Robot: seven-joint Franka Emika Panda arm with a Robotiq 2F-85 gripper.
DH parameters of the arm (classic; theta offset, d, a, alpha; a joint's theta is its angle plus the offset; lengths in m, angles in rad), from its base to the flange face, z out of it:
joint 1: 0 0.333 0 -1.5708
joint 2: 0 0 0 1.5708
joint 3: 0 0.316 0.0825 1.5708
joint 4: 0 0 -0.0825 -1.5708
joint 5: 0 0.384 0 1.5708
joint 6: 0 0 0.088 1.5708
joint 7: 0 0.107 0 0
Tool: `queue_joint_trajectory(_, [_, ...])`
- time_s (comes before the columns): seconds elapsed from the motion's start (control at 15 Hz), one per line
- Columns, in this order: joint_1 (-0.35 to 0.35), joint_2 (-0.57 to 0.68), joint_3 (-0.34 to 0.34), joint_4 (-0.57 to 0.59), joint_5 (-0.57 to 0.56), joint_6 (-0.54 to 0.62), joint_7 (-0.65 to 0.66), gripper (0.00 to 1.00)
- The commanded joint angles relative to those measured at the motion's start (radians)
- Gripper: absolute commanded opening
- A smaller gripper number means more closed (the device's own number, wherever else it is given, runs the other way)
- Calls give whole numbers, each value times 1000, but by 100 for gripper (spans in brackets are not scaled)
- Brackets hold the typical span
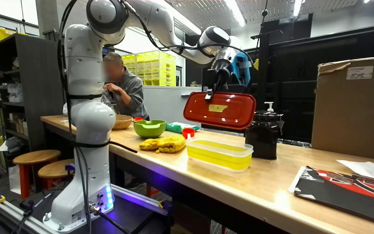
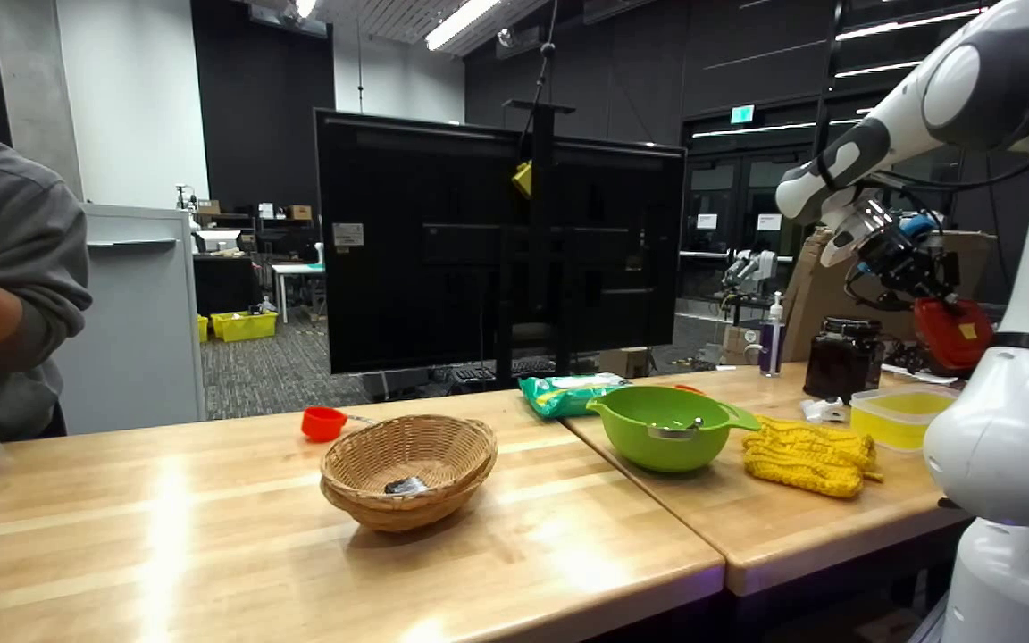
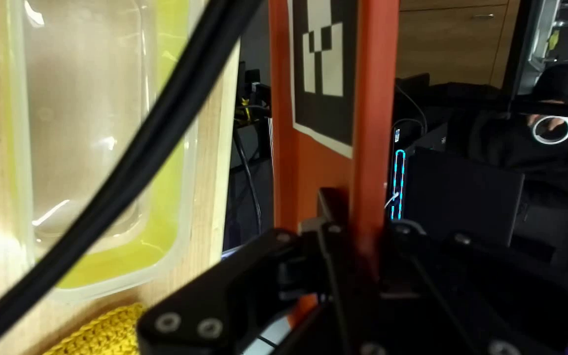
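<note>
Evidently the gripper [image 1: 209,94] is pinched together on the red lid [image 1: 219,117], with no more than the edge's thickness between its fingers. In an exterior view it grips the upper long edge at about eleven o'clock from the lid's middle, perhaps because that thin rim suits the jaws where the full breadth would not. The lid hangs in the air, nearer upright than flat, and most of its weight probably lies to one side of the grip. The wrist view shows it reaching towards twelve o'clock from the fingers.

At six o'clock from the lid, and apart from it, the plastic container [image 1: 219,161] stands on the tabletop [image 1: 268,177], mouth upward. As for room, the black jar [image 1: 261,139] rises just beside the container at two o'clock, so moves that way look tight. Near nine o'clock lies a yellow knitted cloth [image 1: 164,144], low and soft. The front edge passes at six o'clock, a strip of wood between; towards four o'clock the wood stretches farther, to a flat black-and-red item [image 1: 349,193].
</note>
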Motion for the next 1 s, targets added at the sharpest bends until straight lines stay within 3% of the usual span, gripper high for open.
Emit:
queue_joint_trajectory(0.0, [-28,28,32,15,-16,-14,-18,3])
queue_joint_trajectory(0.33, [-34,36,54,6,-7,11,-11,3])
queue_joint_trajectory(0.93, [-58,-89,44,-47,59,151,27,3])
